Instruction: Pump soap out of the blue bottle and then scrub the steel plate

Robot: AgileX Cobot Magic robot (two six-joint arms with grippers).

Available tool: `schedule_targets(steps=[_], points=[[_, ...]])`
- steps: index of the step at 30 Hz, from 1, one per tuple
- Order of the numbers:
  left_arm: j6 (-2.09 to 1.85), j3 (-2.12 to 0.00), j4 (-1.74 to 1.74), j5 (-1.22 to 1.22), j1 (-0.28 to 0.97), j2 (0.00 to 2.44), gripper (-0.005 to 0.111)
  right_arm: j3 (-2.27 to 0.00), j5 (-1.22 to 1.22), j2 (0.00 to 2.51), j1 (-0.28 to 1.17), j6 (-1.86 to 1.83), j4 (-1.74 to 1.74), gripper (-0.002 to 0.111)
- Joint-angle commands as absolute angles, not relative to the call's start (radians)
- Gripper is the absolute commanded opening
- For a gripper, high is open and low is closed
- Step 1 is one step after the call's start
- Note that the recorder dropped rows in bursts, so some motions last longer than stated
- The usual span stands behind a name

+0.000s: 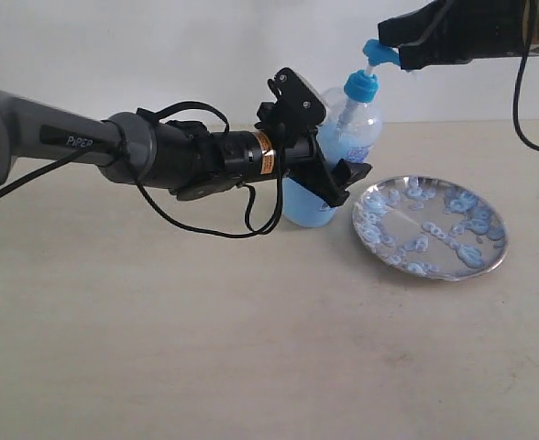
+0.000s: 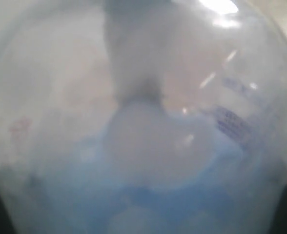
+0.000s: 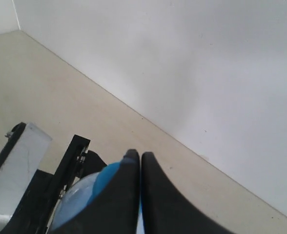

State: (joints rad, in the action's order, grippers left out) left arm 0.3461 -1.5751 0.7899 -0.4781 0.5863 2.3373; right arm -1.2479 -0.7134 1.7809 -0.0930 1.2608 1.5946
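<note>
The blue bottle (image 1: 350,126) stands on the table just left of the steel plate (image 1: 361,229). My left gripper (image 1: 336,176) is shut on the bottle's clear body from the left. The bottle (image 2: 143,122) fills the left wrist view, blurred, with light blue soap (image 2: 148,200) in its lower part. My right gripper (image 1: 386,37) comes in from the upper right, its fingers shut together on top of the blue pump head (image 1: 379,53). In the right wrist view the shut gripper (image 3: 140,156) covers most of the blue pump head (image 3: 107,178). Pale blue soap blobs (image 1: 471,252) speckle the plate.
The beige table (image 1: 205,348) runs back to a white wall (image 1: 159,46). A black cable (image 1: 205,231) loops under the left arm, and another cable (image 1: 523,101) hangs from the right arm above the plate's far side.
</note>
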Motion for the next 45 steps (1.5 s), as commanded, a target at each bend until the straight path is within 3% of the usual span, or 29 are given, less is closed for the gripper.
schedule_targets(steps=[1, 11, 19, 25, 29, 33, 38, 45], points=[[0.325, -1.582, 0.819, -0.557, 0.602, 2.339, 0.004, -1.214, -0.685, 1.867, -0.071, 1.254, 1.744, 0.000], [0.345, -1.582, 0.699, -0.592, 0.602, 2.340, 0.004, -1.230, -0.555, 1.805, -0.071, 1.186, 1.687, 0.000], [0.367, -1.531, 0.365, -0.851, 0.581, 2.363, 0.004, -1.233, -0.449, 1.638, -0.084, 1.104, 1.527, 0.000], [0.310, -1.437, 0.356, -0.921, 0.581, 2.365, 0.004, -1.200, -0.680, 1.565, -0.231, 1.124, 1.471, 0.000], [0.243, -1.424, 0.354, -0.921, 0.581, 2.365, 0.007, -1.147, -0.702, 1.566, -0.331, 1.108, 1.377, 0.000], [0.210, -1.424, 0.354, -0.939, 0.581, 2.365, 0.034, -1.128, -0.737, 1.566, -0.363, 1.090, 1.267, 0.000], [0.229, -1.424, 0.302, -0.935, 0.581, 2.365, 0.110, -1.128, -0.813, 1.566, -0.363, 1.065, 1.267, 0.000], [0.189, -1.424, 0.307, -0.934, 0.579, 2.348, 0.108, -1.128, -0.750, 1.566, -0.363, 1.063, 1.267, 0.000]])
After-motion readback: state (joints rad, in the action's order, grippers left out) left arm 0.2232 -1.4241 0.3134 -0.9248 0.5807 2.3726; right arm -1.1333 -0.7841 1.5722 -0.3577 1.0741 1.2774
